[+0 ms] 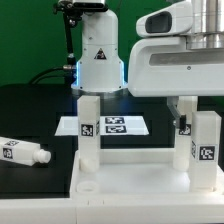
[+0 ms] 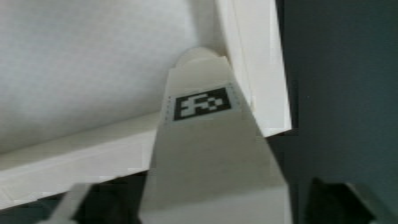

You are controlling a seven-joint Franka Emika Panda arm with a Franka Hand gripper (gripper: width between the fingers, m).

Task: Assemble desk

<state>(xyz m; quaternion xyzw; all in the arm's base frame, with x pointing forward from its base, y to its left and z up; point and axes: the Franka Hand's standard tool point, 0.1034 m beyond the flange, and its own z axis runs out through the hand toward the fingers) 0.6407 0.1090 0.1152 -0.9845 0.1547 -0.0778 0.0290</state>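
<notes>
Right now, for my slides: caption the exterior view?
Desk tabletop with upright legs; another leg lying beside it.

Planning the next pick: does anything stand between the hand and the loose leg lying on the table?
Likely yes: the upright leg on the tabletop, at the exterior view's left, stands roughly between the hand and the loose leg.

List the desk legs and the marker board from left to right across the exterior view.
In order: leg lying flat → standing leg → marker board → another standing leg → rightmost standing leg.
</notes>
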